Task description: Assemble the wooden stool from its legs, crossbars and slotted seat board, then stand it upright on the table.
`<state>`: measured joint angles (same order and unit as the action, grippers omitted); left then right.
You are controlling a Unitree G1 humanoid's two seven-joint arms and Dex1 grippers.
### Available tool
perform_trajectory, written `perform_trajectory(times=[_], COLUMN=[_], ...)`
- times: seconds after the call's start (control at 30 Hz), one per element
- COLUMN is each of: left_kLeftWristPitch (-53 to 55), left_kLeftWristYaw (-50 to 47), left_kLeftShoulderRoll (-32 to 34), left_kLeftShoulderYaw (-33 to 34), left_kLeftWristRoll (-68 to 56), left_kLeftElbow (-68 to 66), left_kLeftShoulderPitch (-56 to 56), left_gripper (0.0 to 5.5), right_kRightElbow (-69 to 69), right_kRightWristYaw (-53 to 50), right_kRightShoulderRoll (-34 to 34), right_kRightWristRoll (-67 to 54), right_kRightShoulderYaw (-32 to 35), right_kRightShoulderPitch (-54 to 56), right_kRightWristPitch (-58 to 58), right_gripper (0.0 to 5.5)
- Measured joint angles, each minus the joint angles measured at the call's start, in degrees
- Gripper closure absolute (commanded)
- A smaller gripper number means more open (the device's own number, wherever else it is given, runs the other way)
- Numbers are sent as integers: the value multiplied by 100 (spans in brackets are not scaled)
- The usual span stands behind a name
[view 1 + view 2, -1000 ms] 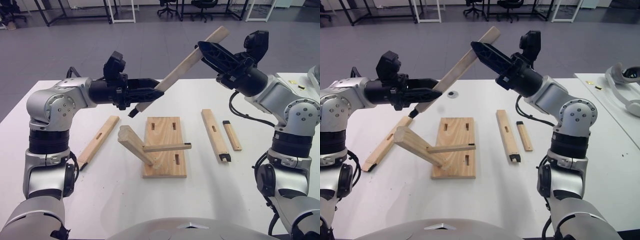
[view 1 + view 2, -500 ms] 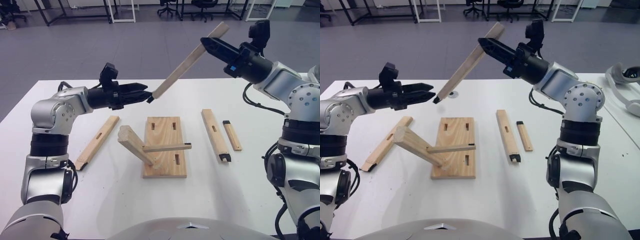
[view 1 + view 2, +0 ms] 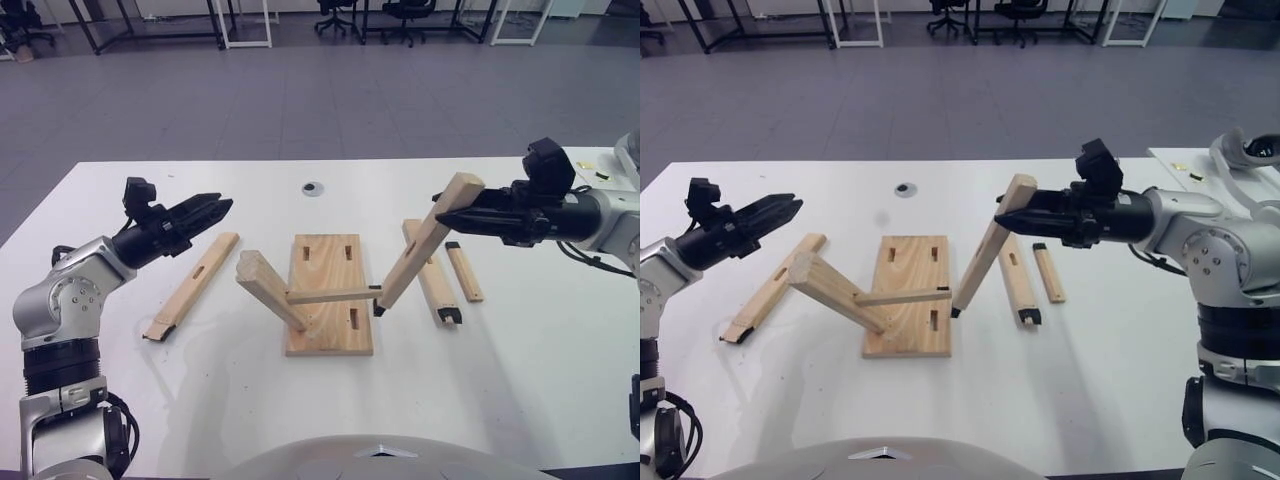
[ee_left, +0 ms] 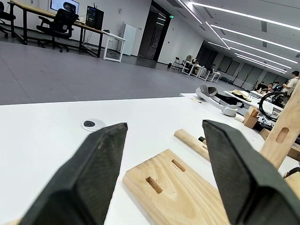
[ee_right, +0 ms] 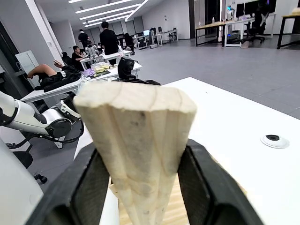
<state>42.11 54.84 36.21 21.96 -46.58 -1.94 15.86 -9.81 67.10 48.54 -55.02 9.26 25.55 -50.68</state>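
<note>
Stool roughly a quarter built, at a guess: seat board flat on desk, tilted leg with crossbar fitted. Right end effector clamped on second leg, tip beside board. Left end effector wide, empty. Loose: left leg, right leg, short crossbar.

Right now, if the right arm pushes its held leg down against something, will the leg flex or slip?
Probably no flex: the leg looks like a thick, straight wooden bar. Slipping seems likelier: the right end effector grips only its top end, so a push at the lower tip could pivot it. Its flat faces should give decent grip.
</note>
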Motion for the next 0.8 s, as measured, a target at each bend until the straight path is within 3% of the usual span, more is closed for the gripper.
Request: perform_trajectory(times=[0.47, 0.8], left_kLeftWristPitch=[1084, 1393], left_kLeftWristYaw=[-409, -969], left_kLeftShoulderRoll=[-7, -177], left_kLeftShoulderYaw=[-112, -153], left_kLeftWristRoll=[-919, -1373], left_kLeftElbow=[301, 845], left_kLeftShoulderPitch=[938, 1108], left_gripper=[256, 256], right_kRightElbow=[-1233, -1095], right_kRightWristYaw=[-753, -497], right_kRightShoulderRoll=[-865, -832], right_kRightWristRoll=[-1, 168], right_kRightShoulderYaw=[502, 279], right_kRightShoulderPitch=[-1705, -1728], right_kRightWristPitch=[693, 1046], right_gripper=[343, 343])
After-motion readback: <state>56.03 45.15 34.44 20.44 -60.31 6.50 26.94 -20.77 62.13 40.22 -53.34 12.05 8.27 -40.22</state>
